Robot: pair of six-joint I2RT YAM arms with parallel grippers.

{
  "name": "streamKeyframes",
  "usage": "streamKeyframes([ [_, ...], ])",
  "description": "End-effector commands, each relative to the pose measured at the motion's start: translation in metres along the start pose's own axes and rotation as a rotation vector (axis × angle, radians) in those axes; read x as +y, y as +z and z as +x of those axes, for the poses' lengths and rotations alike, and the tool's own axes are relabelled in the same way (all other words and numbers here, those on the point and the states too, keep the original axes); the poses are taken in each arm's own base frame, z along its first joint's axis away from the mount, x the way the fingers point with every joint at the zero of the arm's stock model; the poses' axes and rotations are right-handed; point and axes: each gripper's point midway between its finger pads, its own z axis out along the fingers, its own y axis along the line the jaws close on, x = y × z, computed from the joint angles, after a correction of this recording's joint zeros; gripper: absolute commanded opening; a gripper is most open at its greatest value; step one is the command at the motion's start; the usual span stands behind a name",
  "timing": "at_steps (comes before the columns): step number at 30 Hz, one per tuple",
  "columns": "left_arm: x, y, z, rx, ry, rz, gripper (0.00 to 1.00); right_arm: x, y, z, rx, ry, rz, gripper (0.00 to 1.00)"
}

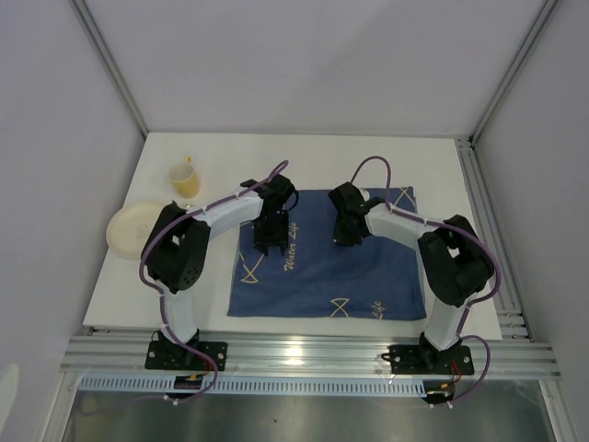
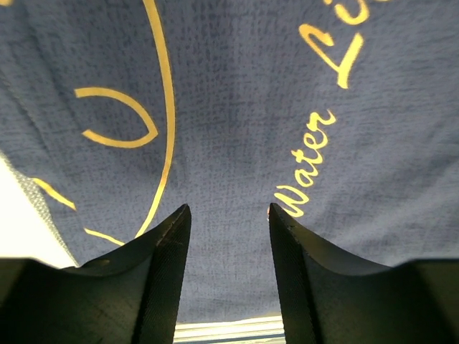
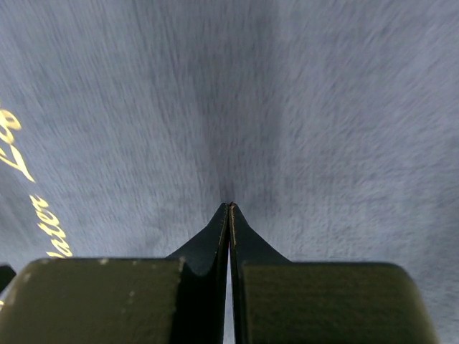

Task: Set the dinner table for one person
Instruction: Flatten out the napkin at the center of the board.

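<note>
We see left end effector (image 2: 229, 209) spread over blue cloth (image 1: 354, 272), right end effector (image 3: 229, 206) pressed together on it. Yellow cup (image 1: 185, 179) and plate (image 1: 127, 230) upper left on tabletop (image 1: 313, 155); cup contents unclear.

dinner table (image 1: 230, 152) top is reading as smooth matt white. frame rails (image 1: 313, 354) are looking like bare silver aluminium with a slight sheen. cloth (image 2: 237, 129) is showing a coarse matt weave in dark blue, with flat yellow print on it. left gripper (image 2: 229, 211) fingers (image 2: 165, 251) are looking like matt black plastic; right gripper (image 3: 229, 208) fingers (image 3: 211, 240) are showing the same, edges scuffed. cup (image 1: 185, 180) is reading as translucent yellowish plastic. plate (image 1: 129, 230) is looking smooth, cream, low gloss. arm shells (image 1: 230, 214) are looking like smooth white plastic.
</note>
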Motion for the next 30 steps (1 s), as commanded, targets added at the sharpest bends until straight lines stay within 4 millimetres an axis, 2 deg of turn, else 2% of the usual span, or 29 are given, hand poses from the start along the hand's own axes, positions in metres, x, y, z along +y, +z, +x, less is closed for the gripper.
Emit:
streamKeyframes([
  [1,-0.004,0.008,0.008,0.039,0.007,0.011,0.50,0.008,0.007,0.014,0.040,-0.001,-0.040,0.00],
  [5,-0.003,0.012,0.008,0.061,0.013,-0.009,0.50,0.007,0.018,0.025,0.094,-0.011,-0.040,0.00],
  [11,-0.004,0.017,0.005,0.082,0.024,-0.024,0.51,0.019,0.026,0.018,0.116,-0.022,-0.063,0.00],
  [12,-0.004,0.017,0.004,0.081,0.026,-0.023,0.51,0.022,0.031,0.024,0.155,-0.022,-0.080,0.00],
  [16,-0.004,0.020,0.000,0.081,0.026,-0.032,0.51,0.030,0.038,0.009,0.165,-0.005,-0.100,0.00],
  [19,-0.004,0.022,-0.006,0.078,0.019,-0.034,0.51,0.027,0.045,0.000,0.174,0.010,-0.096,0.00],
  [20,-0.003,0.021,-0.008,0.072,0.017,-0.032,0.51,0.029,0.045,-0.012,0.161,0.026,-0.108,0.00],
  [22,0.000,0.020,-0.018,0.057,0.001,-0.032,0.51,0.026,0.051,-0.017,0.174,0.040,-0.098,0.00],
  [23,0.000,0.017,-0.024,0.045,-0.003,-0.031,0.51,0.028,0.050,-0.031,0.154,0.051,-0.109,0.00],
  [30,0.022,0.012,-0.052,0.026,-0.085,-0.018,0.50,0.024,0.060,-0.063,0.158,0.123,-0.127,0.00],
])
